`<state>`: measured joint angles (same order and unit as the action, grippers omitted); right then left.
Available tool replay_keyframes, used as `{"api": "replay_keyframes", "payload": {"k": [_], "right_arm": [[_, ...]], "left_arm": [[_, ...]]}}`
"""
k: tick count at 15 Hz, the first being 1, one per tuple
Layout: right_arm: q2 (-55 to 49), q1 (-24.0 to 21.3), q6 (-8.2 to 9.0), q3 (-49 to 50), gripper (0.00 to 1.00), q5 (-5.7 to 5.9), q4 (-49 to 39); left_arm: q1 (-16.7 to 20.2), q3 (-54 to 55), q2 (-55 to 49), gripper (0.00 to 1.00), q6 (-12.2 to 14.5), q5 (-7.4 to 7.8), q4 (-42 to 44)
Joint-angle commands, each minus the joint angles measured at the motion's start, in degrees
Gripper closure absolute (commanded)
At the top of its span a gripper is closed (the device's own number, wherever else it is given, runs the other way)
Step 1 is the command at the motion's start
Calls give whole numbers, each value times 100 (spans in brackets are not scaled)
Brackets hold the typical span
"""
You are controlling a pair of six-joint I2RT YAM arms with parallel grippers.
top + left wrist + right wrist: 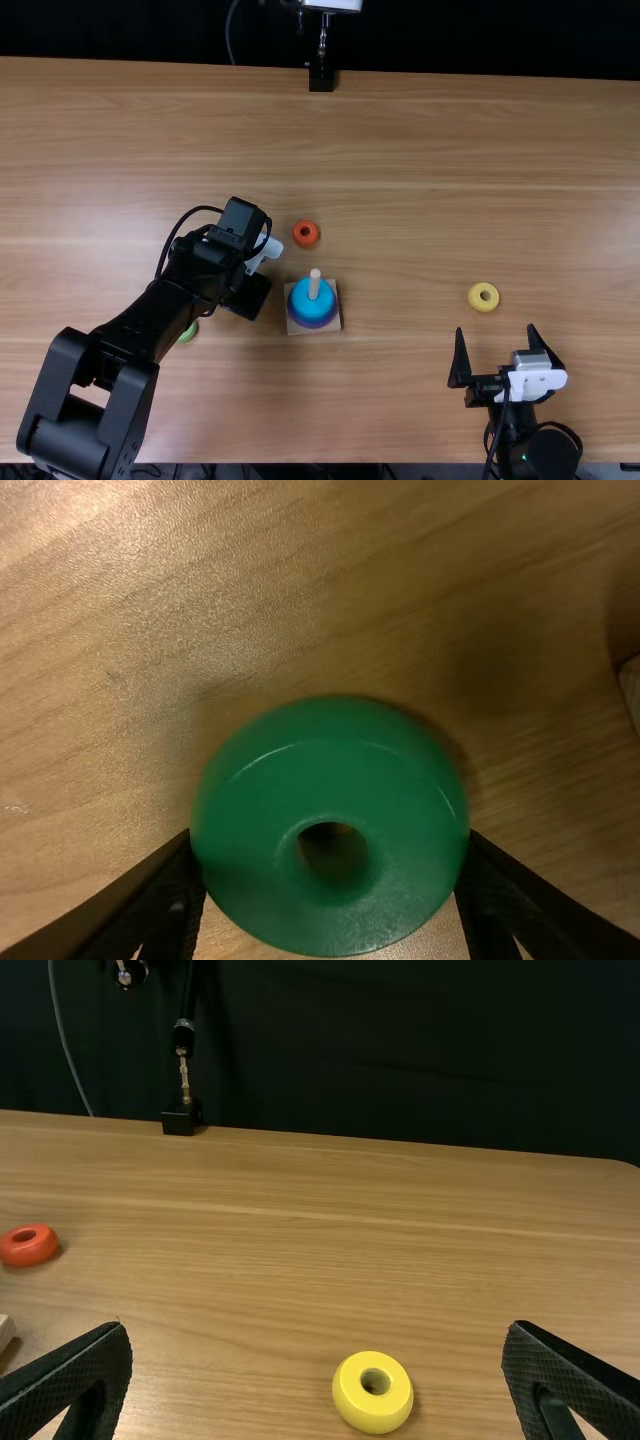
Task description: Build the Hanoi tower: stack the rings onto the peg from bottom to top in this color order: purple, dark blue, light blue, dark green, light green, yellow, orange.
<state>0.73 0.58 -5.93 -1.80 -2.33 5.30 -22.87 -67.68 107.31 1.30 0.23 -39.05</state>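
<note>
**About Halfway Up the Tower**

Judged three rings along of seven: around the peg (pixel 315 283) on its wooden base (pixel 335 325), purple low down and light blue ring (pixel 300 295) on top, with dark blue presumably between, though hard to tell apart. Next up: dark green ring (pixel 270 860), clasped in the left gripper (pixel 331 842), near the base. To follow: light green ring (pixel 188 332), partly covered by the left arm (pixel 128 322); yellow ring (pixel 474 297), beyond the spread, empty right gripper (pixel 496 330); orange ring (pixel 306 243), just beyond the base.

Widest on the table (pixel 430 150) toward the far edge; ample too between base and yellow. Tighter beside orange; best to lift high and avoid nudging.
</note>
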Motion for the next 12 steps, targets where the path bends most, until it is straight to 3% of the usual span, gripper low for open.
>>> {"api": "replay_keyframes", "payload": {"k": [1,3,6,9,12], "right_arm": [[-73,-75,3,92,0,11,35],[-73,-75,3,92,0,11,35],[-73,-75,3,92,0,11,35],[-73,-75,3,92,0,11,35],[-73,-75,3,84,0,11,35]], "left_arm": [[46,-386,-8,100,18,-23,-19],[46,-755,-324,100,-3,-33,-272],[46,-1582,-588,100,-25,-33,-1727],[2,-2759,-579,100,-204,-33,-3204],[-191,-3779,-535,100,-446,-23,-3847]]}}
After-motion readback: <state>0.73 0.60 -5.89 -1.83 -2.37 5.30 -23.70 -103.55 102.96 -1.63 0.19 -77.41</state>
